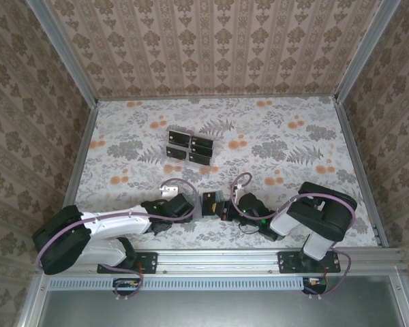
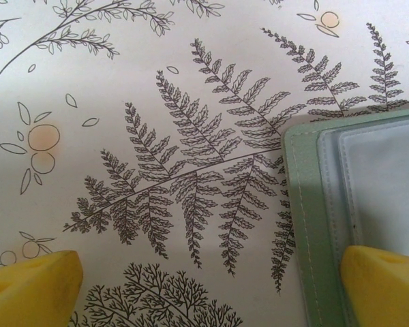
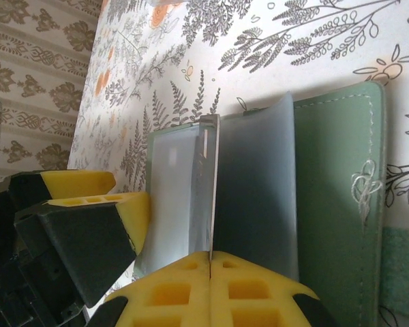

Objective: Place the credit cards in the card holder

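My right end effector (image 3: 210,267) pinches a thin credit card (image 3: 212,184) above the matte green stitched card holder (image 3: 334,204); my left end effector (image 2: 211,293) gapes wide.

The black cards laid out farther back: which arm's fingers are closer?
Left, slightly. The left fingers sit almost straight in front of those cards; the right fingers, pinching another card, lie further right.

The card holder (image 3: 334,197) looks like matt green fake leather w/ stitched edges, & its inside pockets (image 3: 252,197) are cloudy see-through plastic. The table top (image 2: 123,88) is smooth & matt, like printed paper; the yellow finger pads (image 3: 245,272) look like smooth moulded plastic or rubber. The black cards (image 1: 189,146) look like smooth plastic, the frame rail (image 1: 218,257) dull grey metal.
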{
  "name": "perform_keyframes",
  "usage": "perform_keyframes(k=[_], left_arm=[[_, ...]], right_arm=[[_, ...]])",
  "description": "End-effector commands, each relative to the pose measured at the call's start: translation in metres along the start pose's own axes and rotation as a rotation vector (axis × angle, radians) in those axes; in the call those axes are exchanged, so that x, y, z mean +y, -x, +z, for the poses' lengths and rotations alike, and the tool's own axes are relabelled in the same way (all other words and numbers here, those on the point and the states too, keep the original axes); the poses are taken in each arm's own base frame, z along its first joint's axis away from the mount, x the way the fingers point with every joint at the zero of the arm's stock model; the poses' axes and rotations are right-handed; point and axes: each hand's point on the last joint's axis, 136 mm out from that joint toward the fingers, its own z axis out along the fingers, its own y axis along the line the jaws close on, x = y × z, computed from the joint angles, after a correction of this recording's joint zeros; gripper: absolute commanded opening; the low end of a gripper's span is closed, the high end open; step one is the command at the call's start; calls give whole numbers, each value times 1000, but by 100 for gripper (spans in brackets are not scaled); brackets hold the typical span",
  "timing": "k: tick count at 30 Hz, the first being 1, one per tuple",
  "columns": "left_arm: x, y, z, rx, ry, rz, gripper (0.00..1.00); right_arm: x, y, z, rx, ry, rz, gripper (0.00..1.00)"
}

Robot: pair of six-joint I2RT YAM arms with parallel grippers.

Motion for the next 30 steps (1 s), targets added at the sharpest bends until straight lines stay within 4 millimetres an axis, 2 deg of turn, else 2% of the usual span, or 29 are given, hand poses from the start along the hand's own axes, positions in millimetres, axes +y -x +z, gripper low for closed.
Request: perform_keyframes(k=[1,18,24,30], left_arm=[[18,-20,3,55,67,47,100],[24,-18,-1,47,83,52,100],[26,0,-17,-6,85,57,100],[15,14,-29,-45,25,55,100]], right_arm=[[-5,-12,1,43,9,18,0],[-16,-15,-4,34,-15,27,0],[-11,-13,-4,30,1,27,0],[1,-7,-4,18,32,19,0]])
